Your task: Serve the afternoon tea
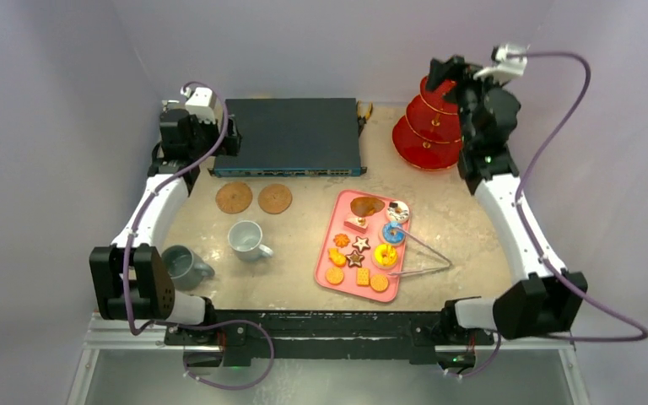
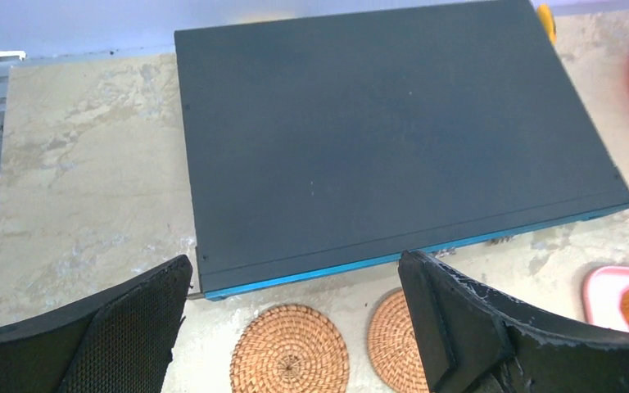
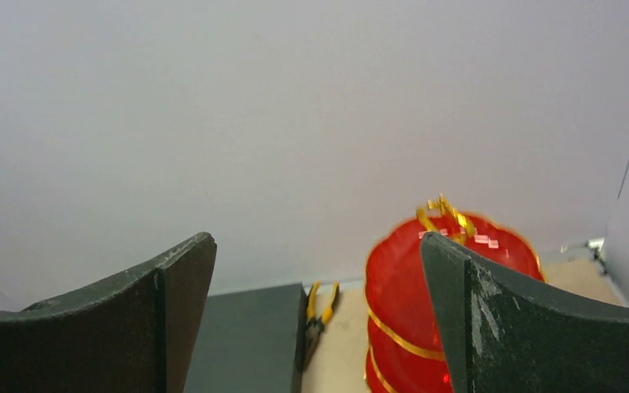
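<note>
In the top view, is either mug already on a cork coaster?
No, the white mug and grey mug stand on the bare table, apart from the two cork coasters.

Table (image 1: 464,211), sandy marbled top.
- 11 o'clock: flat dark blue-grey electronics box (image 1: 291,135).
- 1 o'clock: red three-tier stand (image 1: 422,126), upright.
- 9 o'clock: cork coaster (image 1: 234,197) and second cork coaster (image 1: 275,198), side by side, just apart.
- 8 o'clock: white mug (image 1: 245,238); grey mug (image 1: 182,263) farther out.
- 5 o'clock: pink tray (image 1: 342,211) carrying toy pastries (image 1: 361,253); metal tongs (image 1: 427,247) overlap its 3 o'clock edge.
</note>
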### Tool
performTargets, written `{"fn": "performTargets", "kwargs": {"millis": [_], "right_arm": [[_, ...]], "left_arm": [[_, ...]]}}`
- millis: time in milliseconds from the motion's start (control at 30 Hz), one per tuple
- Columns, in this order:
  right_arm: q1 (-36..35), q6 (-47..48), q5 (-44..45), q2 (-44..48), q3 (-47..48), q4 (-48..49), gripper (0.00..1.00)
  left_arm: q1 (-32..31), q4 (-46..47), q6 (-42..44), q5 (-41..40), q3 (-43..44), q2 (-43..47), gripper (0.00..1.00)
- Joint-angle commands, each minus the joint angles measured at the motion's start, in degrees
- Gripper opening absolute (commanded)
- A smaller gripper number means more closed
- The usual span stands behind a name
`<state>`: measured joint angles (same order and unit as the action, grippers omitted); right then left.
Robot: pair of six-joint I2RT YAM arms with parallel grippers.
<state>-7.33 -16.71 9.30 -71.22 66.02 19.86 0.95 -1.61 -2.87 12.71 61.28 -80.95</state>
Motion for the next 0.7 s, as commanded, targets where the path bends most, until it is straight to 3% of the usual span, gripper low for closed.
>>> {"fn": "performTargets", "kwargs": {"millis": [0, 133, 300, 667], "right_arm": [[0.2, 7.3, -1.9, -9.4, 17.2, -18.4, 0.99], [0.4, 10.8, 0.1, -16.8, 27.6, -22.3, 0.99], [2.3, 11.0, 0.7, -22.0, 33.2, -23.8, 0.99], [6.8, 8.3, -0.4, -25.8, 33.7, -20.6, 0.99]], "left_arm": [[0.0, -8.9, -2.1, -0.6, 6.5, 0.0, 0.99], [0.1, -11.4, -0.1, -4.1, 7.3, -1.4, 0.98], [0.0, -15.5, 2.6, -5.5, 8.3, -2.4, 0.97], [0.0, -16.7, 6.0, -0.7, 8.2, -2.6, 0.98]]}}
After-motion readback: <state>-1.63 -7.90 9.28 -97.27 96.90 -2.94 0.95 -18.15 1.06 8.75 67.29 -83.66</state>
